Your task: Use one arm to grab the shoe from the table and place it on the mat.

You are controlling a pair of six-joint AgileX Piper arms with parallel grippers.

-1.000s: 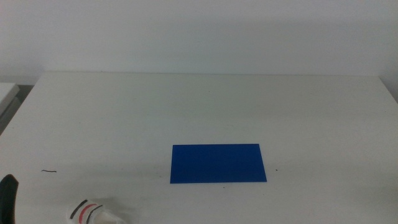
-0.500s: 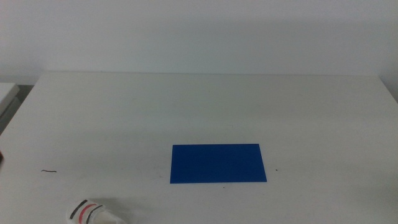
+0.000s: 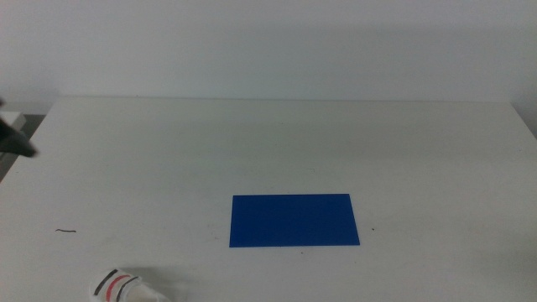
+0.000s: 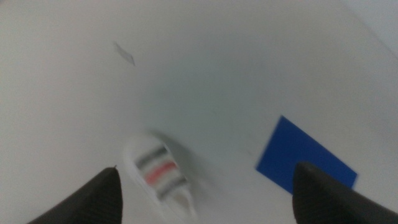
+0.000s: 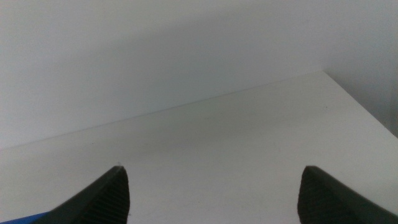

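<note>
The white shoe [image 3: 126, 287] with dark and red straps lies on the table [image 3: 285, 143] at its near left edge, partly cut off by the middle view. The blue mat [image 3: 294, 220] lies flat to its right, with nothing on it. A dark part of the left arm [image 3: 17, 138] shows at the left edge. In the left wrist view, my left gripper [image 4: 207, 168] is open and empty, high above the shoe [image 4: 158, 174], with the mat [image 4: 305, 158] beside it. My right gripper [image 5: 211, 168] is open and empty over bare table, out of the middle view.
A short dark mark [image 3: 65, 231] lies on the table left of the mat; it also shows in the left wrist view [image 4: 123, 53]. A wall stands behind the table's far edge. A sliver of blue [image 5: 37, 219] shows by the right gripper's jaw.
The dark part of the left arm has moved from the bottom left corner up along the left edge of the middle view. The shoe and the mat have not moved.
</note>
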